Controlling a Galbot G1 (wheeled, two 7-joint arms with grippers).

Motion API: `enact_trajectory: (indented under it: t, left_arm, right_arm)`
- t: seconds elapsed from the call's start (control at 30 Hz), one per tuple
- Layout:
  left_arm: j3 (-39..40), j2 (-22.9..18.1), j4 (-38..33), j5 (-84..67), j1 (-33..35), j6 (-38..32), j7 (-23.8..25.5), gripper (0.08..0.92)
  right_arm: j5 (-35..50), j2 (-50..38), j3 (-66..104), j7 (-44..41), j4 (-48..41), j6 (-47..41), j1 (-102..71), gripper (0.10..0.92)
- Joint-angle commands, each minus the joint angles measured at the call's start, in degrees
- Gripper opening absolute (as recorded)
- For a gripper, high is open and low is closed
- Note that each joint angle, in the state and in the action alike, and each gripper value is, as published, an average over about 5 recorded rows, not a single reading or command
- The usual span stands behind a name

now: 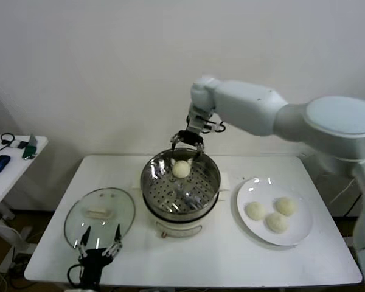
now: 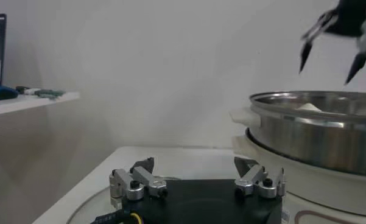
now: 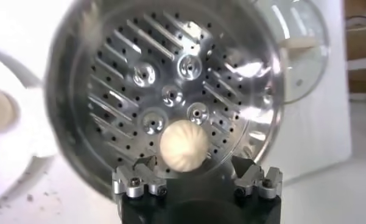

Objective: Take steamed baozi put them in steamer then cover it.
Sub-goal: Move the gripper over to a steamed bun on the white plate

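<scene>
The steamer (image 1: 180, 190) stands mid-table, uncovered, with one baozi (image 1: 180, 169) lying on the far part of its perforated tray. My right gripper (image 1: 187, 145) hangs open just above that baozi, not touching it. In the right wrist view the baozi (image 3: 183, 146) lies free between the spread fingers of the right gripper (image 3: 192, 167). Three more baozi (image 1: 271, 215) sit on the white plate (image 1: 298, 234) to the steamer's right. The glass cover (image 1: 100, 216) lies flat on the table to the steamer's left. My left gripper (image 1: 97, 243) is open and empty at the table's front edge, by the cover.
A side table (image 1: 12, 164) with small items stands at the far left. The left wrist view shows the left gripper (image 2: 195, 165), the steamer's wall (image 2: 316, 134) and the right gripper (image 2: 332, 42) above it. The wall is close behind the table.
</scene>
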Motion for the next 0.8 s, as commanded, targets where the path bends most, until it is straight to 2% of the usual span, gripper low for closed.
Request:
enact_trajectory:
  t: [0.03,0.17,0.37,0.57,0.8]
  left_arm:
    - [0.32,-0.07,0.05,0.42,-0.11,-0.03,-0.17,0.823]
    - [0.18,0.08,-0.08,0.45,-0.25,-0.28,0.02,0.823]
    - [-0.45,0.03,-0.39,0.15,-0.74,-0.23,0.09,0.823]
    - [-0.85,-0.20,-0.86,-0.12,-1.08,-0.07,0.39,0.823]
    - [-1.37,-0.47,-0.46,-0.26,-1.07,-0.24,0.34,0.823]
  right_arm:
    - [19.82,-21.17,-20.19,1.27,20.49,-26.33,17.85,0.823]
    - [20.84,-27.95,-22.58,7.30,27.62,-39.71,17.14,0.823]
    - [20.84,-32.55,-22.45,11.74,33.94,-46.90,11.24,0.823]
    - [12.86,-32.35,-16.40,14.87,31.86,-49.60,0.46,0.823]
    - [7.93,-29.38,-9.72,15.25,24.27,-49.80,-9.56,0.823]
